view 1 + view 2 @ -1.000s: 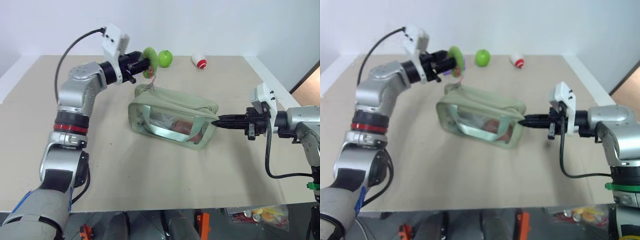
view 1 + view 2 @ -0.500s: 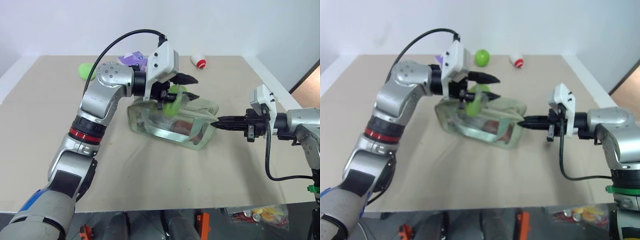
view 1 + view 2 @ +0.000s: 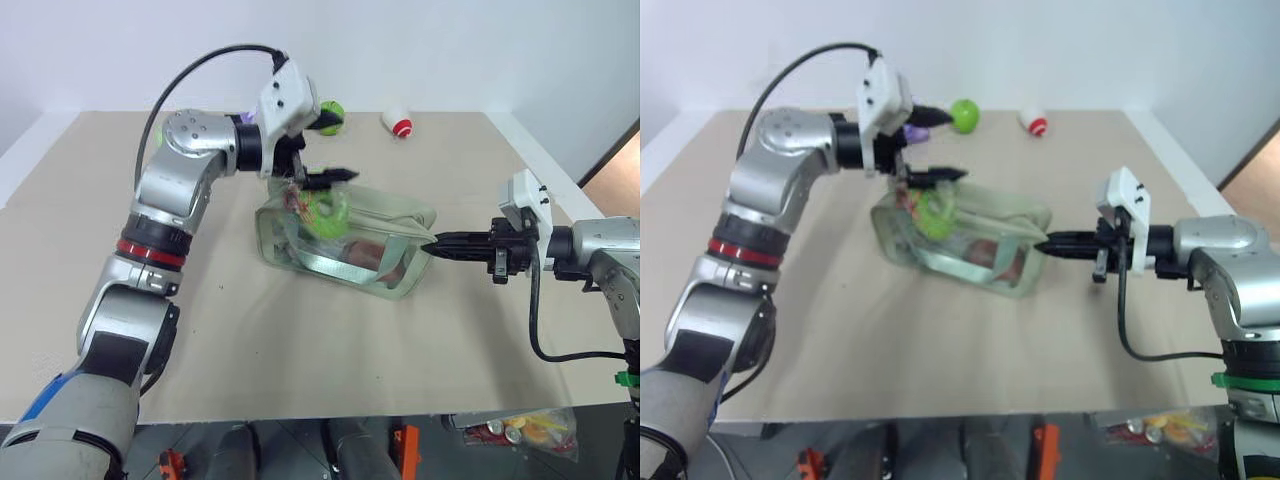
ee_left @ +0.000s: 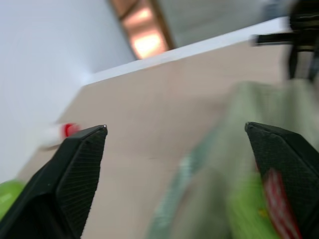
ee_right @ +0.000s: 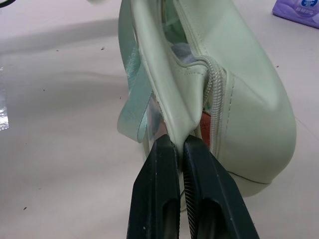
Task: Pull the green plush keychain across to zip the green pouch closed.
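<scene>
The green pouch [image 3: 370,215] lies in the middle of the table, its clear window facing me. The green plush keychain [image 3: 325,210] hangs loose against the pouch's front near its left end. My left gripper [image 3: 340,148] hovers just above and behind that end, open, with nothing between its fingers; the left wrist view shows its fingers [image 4: 75,169] spread wide over the blurred pouch [image 4: 219,164]. My right gripper [image 3: 432,243] is level at the pouch's right end. In the right wrist view it [image 5: 178,142] is shut on the pouch's edge beside the zip [image 5: 215,99].
A green apple [image 3: 962,114] and a small white-and-red object [image 3: 398,124] sit at the back of the table. A purple packet [image 5: 296,10] lies behind the pouch's left end. The table's front edge runs close below the arms.
My left gripper has opened and let go of the keychain, then drawn back left and up from over the pouch's middle. The keychain now hangs on the pouch. The right arm has not moved.
</scene>
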Controlling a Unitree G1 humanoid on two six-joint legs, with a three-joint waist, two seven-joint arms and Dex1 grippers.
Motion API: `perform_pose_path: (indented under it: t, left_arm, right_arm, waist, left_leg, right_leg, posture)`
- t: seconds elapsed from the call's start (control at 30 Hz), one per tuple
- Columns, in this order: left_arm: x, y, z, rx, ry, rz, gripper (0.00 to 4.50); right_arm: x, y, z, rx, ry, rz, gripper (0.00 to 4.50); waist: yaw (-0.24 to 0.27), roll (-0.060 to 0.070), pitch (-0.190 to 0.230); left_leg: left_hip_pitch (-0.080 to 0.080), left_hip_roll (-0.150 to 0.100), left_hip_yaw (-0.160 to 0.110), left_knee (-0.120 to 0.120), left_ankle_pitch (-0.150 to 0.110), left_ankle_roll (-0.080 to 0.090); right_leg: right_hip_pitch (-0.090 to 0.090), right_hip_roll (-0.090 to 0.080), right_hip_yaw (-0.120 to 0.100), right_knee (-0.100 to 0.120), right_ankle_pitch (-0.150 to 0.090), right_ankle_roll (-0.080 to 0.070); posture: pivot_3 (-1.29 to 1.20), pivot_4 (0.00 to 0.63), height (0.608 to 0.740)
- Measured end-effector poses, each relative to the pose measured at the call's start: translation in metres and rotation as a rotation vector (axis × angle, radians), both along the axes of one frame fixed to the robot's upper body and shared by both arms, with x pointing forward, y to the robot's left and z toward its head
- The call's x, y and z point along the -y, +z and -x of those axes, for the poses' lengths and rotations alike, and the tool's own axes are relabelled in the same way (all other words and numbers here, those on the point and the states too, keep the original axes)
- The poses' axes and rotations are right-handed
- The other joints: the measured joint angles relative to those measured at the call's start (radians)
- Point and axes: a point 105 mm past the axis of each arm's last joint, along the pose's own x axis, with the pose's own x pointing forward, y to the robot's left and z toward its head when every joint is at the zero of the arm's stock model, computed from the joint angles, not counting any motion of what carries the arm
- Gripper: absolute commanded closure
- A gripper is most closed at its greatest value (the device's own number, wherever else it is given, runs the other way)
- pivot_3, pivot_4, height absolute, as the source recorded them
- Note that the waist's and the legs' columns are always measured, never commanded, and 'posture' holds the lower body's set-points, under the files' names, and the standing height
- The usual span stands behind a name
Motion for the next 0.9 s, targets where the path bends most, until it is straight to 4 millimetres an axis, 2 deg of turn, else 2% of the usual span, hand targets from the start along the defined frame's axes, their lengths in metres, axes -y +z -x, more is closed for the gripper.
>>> perform_pose_path:
  t: [0.1, 0.2, 0.27, 0.33, 0.43, 0.53, 0.6, 0.67, 0.73, 0.8, 0.87, 0.9]
  left_arm:
    - [0.001, -0.002, -0.003, -0.013, 0.013, 0.012, 0.02]
    - [0.0, 0.0, -0.014, -0.029, 0.077, 0.05, 0.02]
    - [-0.006, 0.015, -0.02, -0.017, 0.117, 0.102, 0.02]
    - [-0.014, 0.041, -0.022, 0.017, 0.154, 0.193, 0.02]
    - [-0.035, 0.076, -0.011, 0.036, 0.12, 0.339, 0.02]
    - [-0.062, 0.084, 0.004, 0.042, 0.067, 0.388, 0.02]
    - [-0.081, 0.073, 0.011, 0.004, 0.04, 0.381, 0.02]
    - [-0.099, 0.05, 0.016, -0.073, 0.028, 0.351, 0.02]
    - [-0.119, 0.019, 0.021, -0.152, 0.043, 0.265, 0.02]
    - [-0.139, -0.023, 0.025, -0.253, 0.102, 0.131, 0.02]
    - [-0.145, -0.049, 0.024, -0.326, 0.128, 0.08, 0.02]
    - [-0.144, -0.055, 0.024, -0.343, 0.13, 0.065, 0.02]
  right_arm:
    - [-0.001, 0.0, 0.0, 0.002, 0.003, -0.001, 4.5]
    - [-0.002, 0.0, -0.001, 0.003, 0.006, -0.003, 4.5]
    - [-0.003, 0.0, -0.001, 0.005, 0.009, -0.007, 4.5]
    - [-0.003, 0.0, -0.001, 0.006, 0.011, -0.009, 4.5]
    - [-0.005, 0.0, -0.001, 0.006, 0.016, -0.013, 4.5]
    - [-0.006, -0.001, -0.001, 0.006, 0.021, -0.017, 4.5]
    - [-0.007, -0.001, -0.001, 0.006, 0.022, -0.018, 4.5]
    - [-0.008, -0.001, -0.001, 0.007, 0.024, -0.02, 4.5]
    - [-0.009, -0.002, -0.002, 0.005, 0.026, -0.023, 4.5]
    - [-0.009, -0.002, -0.001, 0.004, 0.029, -0.024, 4.5]
    - [-0.008, -0.002, -0.002, 0.003, 0.026, -0.023, 4.5]
    - [-0.009, -0.002, -0.002, 0.003, 0.027, -0.021, 4.5]
  waist:
    - [0.0, 0.0, 0.0]
    - [-0.001, 0.0, 0.0]
    - [-0.003, 0.0, 0.0]
    - [-0.004, 0.0, 0.0]
    - [-0.009, 0.0, 0.0]
    - [-0.017, 0.001, 0.0]
    - [-0.019, 0.001, 0.0]
    - [-0.02, 0.001, 0.0]
    - [-0.024, 0.001, 0.0]
    - [-0.024, 0.001, 0.0]
    - [-0.021, 0.0, 0.0]
    - [-0.018, -0.002, 0.0]
  left_leg:
    - [0.0, 0.0, 0.0, -0.001, 0.0, 0.0]
    - [0.0, 0.0, 0.0, 0.0, 0.0, 0.0]
    - [0.0, 0.0, 0.0, 0.0, 0.0, 0.0]
    - [0.0, 0.0, 0.0, -0.001, 0.0, 0.0]
    - [0.0, 0.0, 0.0, -0.002, 0.0, 0.0]
    - [0.001, 0.001, 0.0, -0.003, 0.0, 0.0]
    - [0.001, 0.001, 0.0, -0.003, 0.0, 0.0]
    - [0.001, 0.001, 0.0, -0.002, 0.0, 0.0]
    - [0.001, 0.001, 0.0, -0.002, 0.0, 0.0]
    - [0.001, 0.001, 0.0, -0.002, 0.0, 0.0]
    - [0.0, 0.002, -0.001, -0.001, 0.0, 0.0]
    - [-0.001, 0.002, -0.002, 0.0, 0.001, 0.0]
  right_leg:
    - [0.0, 0.0, 0.0, 0.0, 0.0, 0.0]
    - [-0.001, 0.0, 0.0, 0.0, 0.0, 0.0]
    - [-0.001, 0.001, 0.0, 0.0, 0.001, 0.0]
    - [-0.001, 0.001, 0.0, 0.0, 0.001, 0.0]
    - [-0.001, 0.001, 0.0, 0.0, 0.0, -0.001]
    - [-0.001, 0.001, 0.0, 0.0, 0.0, -0.001]
    - [-0.001, 0.001, 0.0, 0.001, 0.0, -0.001]
    - [-0.001, 0.001, -0.001, 0.001, 0.0, -0.001]
    - [-0.001, 0.001, -0.001, 0.001, 0.0, -0.001]
    - [0.0, 0.001, -0.001, 0.001, 0.0, -0.002]
    - [-0.001, 0.001, -0.002, 0.001, -0.002, -0.006]
    - [-0.001, 0.001, -0.003, 0.001, -0.002, -0.006]
  posture:
    - [0.0, 0.15, 0.74]
    - [0.0, 0.15, 0.74]
    - [0.0, 0.15, 0.74]
    - [0.0, 0.15, 0.74]
    - [0.0, 0.15, 0.74]
    - [0.0, 0.15, 0.74]
    - [0.0, 0.15, 0.74]
    - [0.0, 0.15, 0.74]
    - [0.0, 0.15, 0.74]
    - [0.0, 0.15, 0.74]
    - [0.0, 0.15, 0.74]
    - [0.0, 0.15, 0.74]
